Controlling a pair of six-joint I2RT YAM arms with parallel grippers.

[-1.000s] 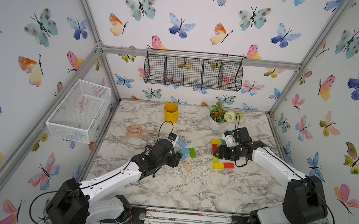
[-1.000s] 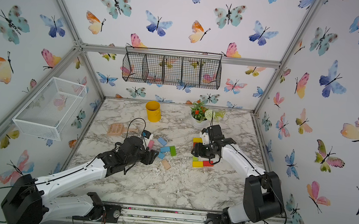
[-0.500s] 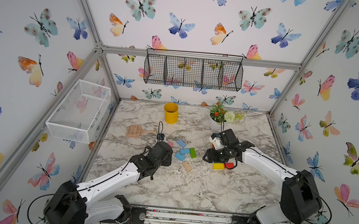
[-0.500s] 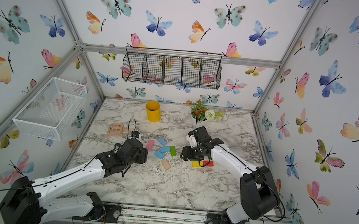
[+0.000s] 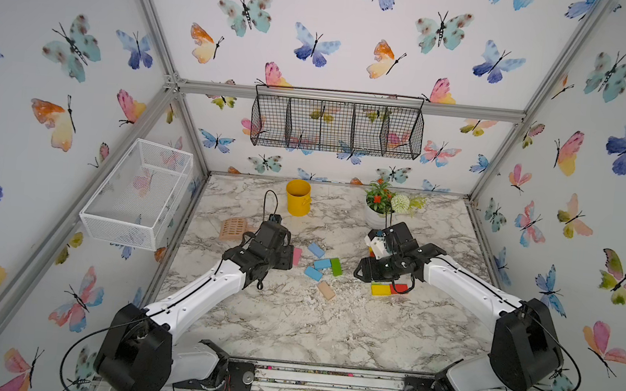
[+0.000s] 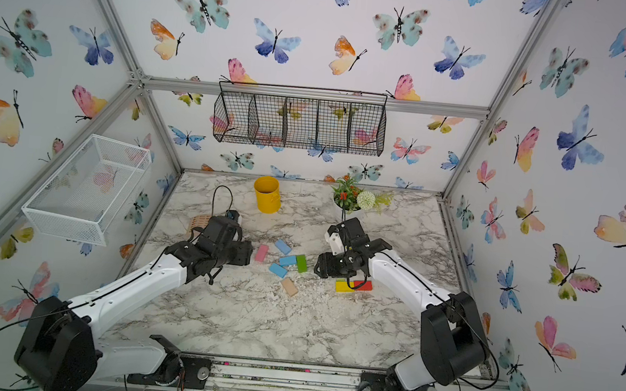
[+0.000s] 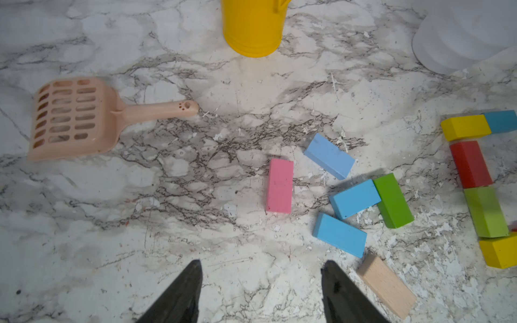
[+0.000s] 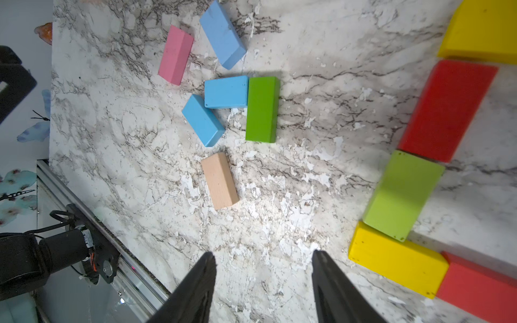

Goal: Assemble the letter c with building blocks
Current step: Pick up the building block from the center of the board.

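The white-and-grey marbled tabletop (image 5: 291, 319) carries everything.

Left gripper (image 7: 260, 263): I read the jaws as spread partway, with nothing between them and only bare marble beneath. A tan wooden block (image 7: 387, 285) lies just beside one finger, apart from it.

Right gripper (image 8: 263, 253): likewise spread and empty, over bare marble between the two groups of building blocks.

Group one is a partial C beside the right gripper:
- A yellow block (image 8: 481, 30), a red block (image 8: 447, 109) and a lime-green block (image 8: 402, 193) run end to end.
- A second yellow block (image 8: 397, 260) and a second red block (image 8: 475, 285) turn the corner.
- A teal block (image 7: 502, 120) touches the first yellow one.

Group two lies loose between the grippers:
- A dark green block (image 7: 393, 200) touches a blue block (image 7: 355, 198).
- A second blue block (image 7: 340, 235) and a light blue block (image 7: 328, 155) lie near them.
- A pink block (image 7: 279, 186) sits apart.

Change from one second ago: the left gripper has drawn back from the loose group, uncovering the pink block. The right gripper has come off the C's far end toward the loose group — its arm now hides the C's upper part in both top views. I see no block shifted.
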